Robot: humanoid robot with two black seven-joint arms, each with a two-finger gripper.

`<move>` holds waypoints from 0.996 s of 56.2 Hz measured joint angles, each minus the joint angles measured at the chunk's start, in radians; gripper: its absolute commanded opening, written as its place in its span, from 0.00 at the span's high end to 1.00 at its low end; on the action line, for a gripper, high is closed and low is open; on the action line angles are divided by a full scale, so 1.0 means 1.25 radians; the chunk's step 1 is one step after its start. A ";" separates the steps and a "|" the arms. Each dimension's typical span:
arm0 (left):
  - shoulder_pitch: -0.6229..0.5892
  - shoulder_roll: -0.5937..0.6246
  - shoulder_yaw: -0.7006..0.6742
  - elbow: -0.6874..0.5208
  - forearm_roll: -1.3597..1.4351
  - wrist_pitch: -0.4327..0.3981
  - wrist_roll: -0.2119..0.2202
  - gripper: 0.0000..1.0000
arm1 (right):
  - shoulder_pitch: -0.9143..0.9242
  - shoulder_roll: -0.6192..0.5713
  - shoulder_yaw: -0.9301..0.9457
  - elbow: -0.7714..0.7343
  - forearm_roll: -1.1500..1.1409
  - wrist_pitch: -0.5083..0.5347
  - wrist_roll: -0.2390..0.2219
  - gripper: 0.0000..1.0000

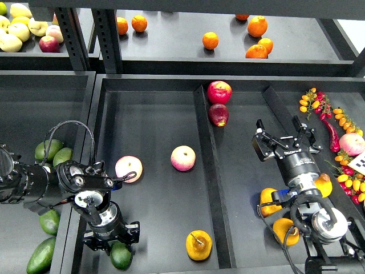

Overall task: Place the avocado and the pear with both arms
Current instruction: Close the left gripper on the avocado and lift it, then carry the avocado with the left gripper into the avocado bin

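Left pincer (112, 244) gripping smooth egg-shaped avocado (121, 256), squat pear (198, 245) nearby

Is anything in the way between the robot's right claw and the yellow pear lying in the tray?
Yes. The black divider wall runs between the right gripper and the pear. The gripper is in the right compartment and the pear is in the left one, so the arm would probably have to go over the wall.

Upper shelf (171, 43): oranges (210, 40) spread at right, pale apples (20, 29) heaped at left. Middle tray (151, 114): two pink-yellow apples (183, 158), well apart. Two red apples (219, 92) touching beside the divider (208, 171). Chillies and small tomatoes (342, 123) far right
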 measured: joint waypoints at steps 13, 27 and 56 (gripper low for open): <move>-0.047 0.000 -0.035 0.023 0.000 0.000 0.000 0.77 | 0.001 0.000 -0.002 0.000 0.000 0.000 0.000 0.00; -0.099 0.028 -0.062 0.014 -0.004 0.000 0.001 0.77 | 0.001 0.000 -0.004 -0.001 0.000 0.009 -0.001 0.00; -0.171 0.305 -0.101 -0.006 0.006 0.000 0.000 0.75 | -0.003 0.000 -0.036 -0.007 -0.002 0.050 -0.003 0.00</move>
